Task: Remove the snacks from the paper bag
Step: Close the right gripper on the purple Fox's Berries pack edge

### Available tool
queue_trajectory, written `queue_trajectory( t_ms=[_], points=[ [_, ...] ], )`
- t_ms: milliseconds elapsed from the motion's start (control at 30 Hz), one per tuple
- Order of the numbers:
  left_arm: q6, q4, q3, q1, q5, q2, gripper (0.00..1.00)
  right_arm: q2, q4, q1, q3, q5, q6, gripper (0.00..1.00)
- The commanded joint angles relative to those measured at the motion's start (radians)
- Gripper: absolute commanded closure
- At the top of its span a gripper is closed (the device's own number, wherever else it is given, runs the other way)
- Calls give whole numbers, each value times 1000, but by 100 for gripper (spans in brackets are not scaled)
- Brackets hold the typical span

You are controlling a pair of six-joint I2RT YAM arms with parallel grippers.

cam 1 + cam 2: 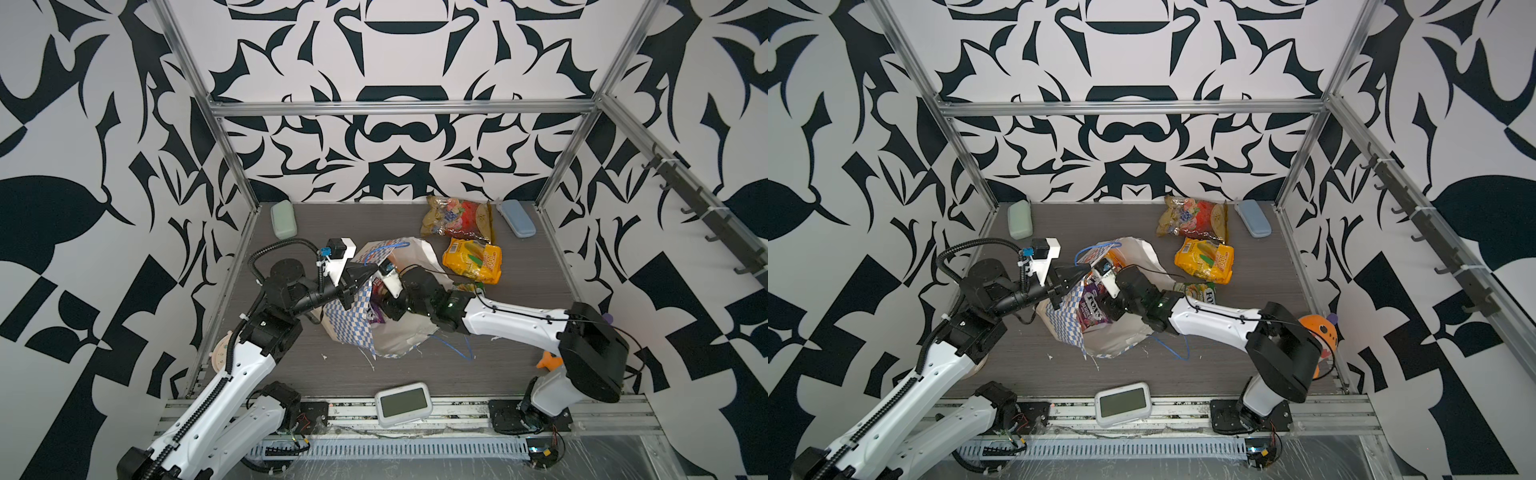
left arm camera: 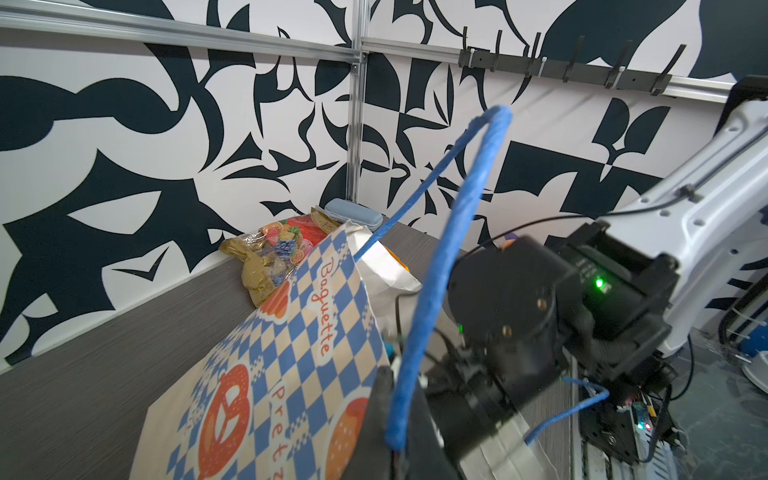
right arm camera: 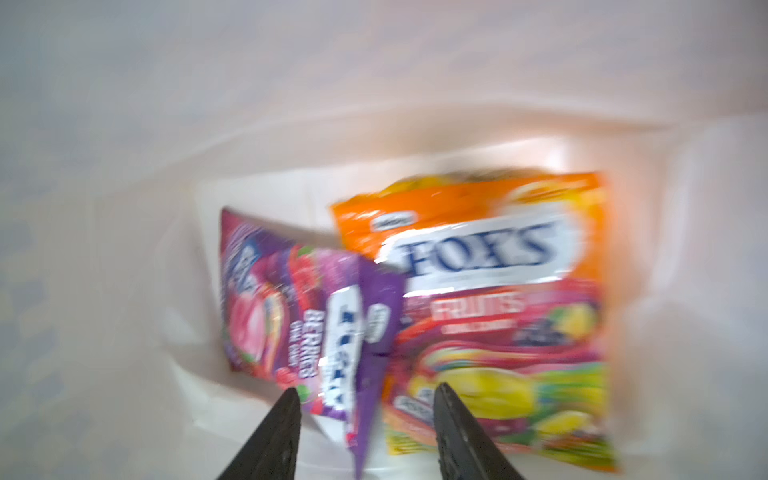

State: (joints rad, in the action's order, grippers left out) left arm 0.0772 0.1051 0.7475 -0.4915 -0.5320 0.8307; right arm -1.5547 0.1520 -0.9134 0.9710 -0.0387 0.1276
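the bag [image 1: 399, 332] sits mid-bench, mouth open. the left claw [image 1: 371, 271] is clamped on its cord handle. the right claw [image 3: 366, 388] is inside, jaws apart over a purple packet [image 3: 291, 307] beside an orange packet [image 3: 478, 249]. a red packet [image 1: 457, 218] and a yellow packet [image 1: 473, 259] lie near the bench's far right corner.

Bag [image 1: 349, 328]: tan, blue-white checks, orange pastry pictures, white inside — slumps crumpled in the middle of the table [image 1: 316, 232], mouth gaping, one blue cord [image 1: 451, 348] trailing loose. Inside: purple packet [image 3: 299, 316], tilted, overlapping orange-pink packet [image 3: 498, 291], both marked FOX'S. Outside, beyond the bag, lying flat: red-gold packet [image 1: 457, 218] at the far edge, yellow packet [image 1: 473, 259] just before it — green packet [image 1: 1206, 291] nearer, mostly hidden.
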Motion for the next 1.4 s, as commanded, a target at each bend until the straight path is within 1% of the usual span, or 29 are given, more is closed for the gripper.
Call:
queue_trajectory(
  t_ms=[0,67,133,200,300,367,433,600,767,800,900,933,1033,1100,1267,1367],
  points=[
    [-12,21,11,-7,-40,2,100,14,3,68,-23,-52,59,44],
    [-13,27,13,-7,-42,9,100,-14,18,100,-25,-100,85,44],
    [-11,27,16,-7,-45,17,100,-45,39,100,-23,-118,83,43],
    [-9,27,17,-9,-44,20,100,-84,60,100,-9,-166,98,42],
    [-11,27,18,-9,-43,25,100,-150,124,101,8,-244,142,41],
    [-13,27,21,-9,-43,30,100,-182,179,95,9,-276,176,41],
    [-14,27,24,-9,-43,33,100,-213,213,84,16,-294,191,41],
    [-15,28,27,-10,-43,39,100,-285,221,52,63,-311,202,40],
    [-12,35,18,-13,-42,38,100,-337,233,19,109,-306,219,41],
    [-12,39,14,-15,-39,36,100,-346,237,14,117,-302,221,45],
    [-14,46,7,-15,-30,31,100,-366,237,1,135,-280,236,64],
    [-17,51,3,-15,-24,28,100,-375,240,0,142,-282,245,69],
    [-25,52,-2,-15,-7,21,100,-386,251,0,147,-286,266,88],
    [-33,41,-1,-15,-1,14,100,-379,252,-1,148,-291,273,93],
    [-42,42,-29,-15,48,-22,100,-300,182,0,141,-278,233,100],
    [-44,43,-40,-15,60,-31,100,-232,161,2,112,-270,212,100]
  ],
)
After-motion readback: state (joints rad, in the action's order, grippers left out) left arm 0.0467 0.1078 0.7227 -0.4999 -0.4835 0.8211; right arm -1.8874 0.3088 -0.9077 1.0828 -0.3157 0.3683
